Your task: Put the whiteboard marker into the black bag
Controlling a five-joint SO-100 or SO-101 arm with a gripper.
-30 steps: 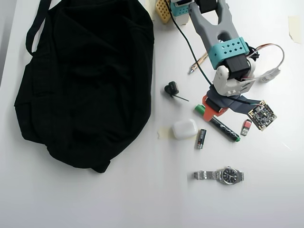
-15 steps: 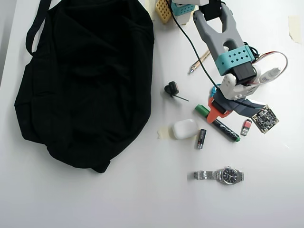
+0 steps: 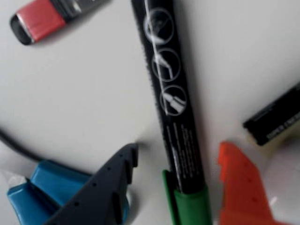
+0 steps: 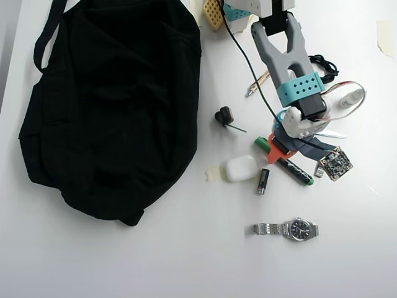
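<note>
Since the marker lies between the jaws: the step in hand looks like the grasp, not yet made.

Bag: the black bag [image 4: 111, 105] fills the left of the overhead view, lying flat on the white table [image 4: 186, 261] with its strap [image 4: 46, 31] at the top left. I cannot see an open mouth or anything inside it; the fabric is too dark to tell.

Small things between: an earbud case [image 4: 240, 168] and a black battery-like stick [image 4: 263, 181] lie right of the bag, and a wristwatch [image 4: 288, 230] lies lower down.

Marker: the whiteboard marker [image 3: 168, 93] rests on the table, well apart from the bag, with its green cap [image 3: 190, 206] at the bottom of the wrist view.

Gripper: the gripper [image 3: 180, 164] is partly open and closing, dark jaw left of the barrel and orange jaw right, neither touching it as far as I can see.

Right side: a red-capped stick [image 3: 37, 21] sits top left of the wrist view, and a circuit board [image 4: 335, 163] lies at the right of the overhead view.

Next move: close on the barrel near the cap, lift clear of the case and stick, then carry left to the bag, whose opening must be found first.
</note>
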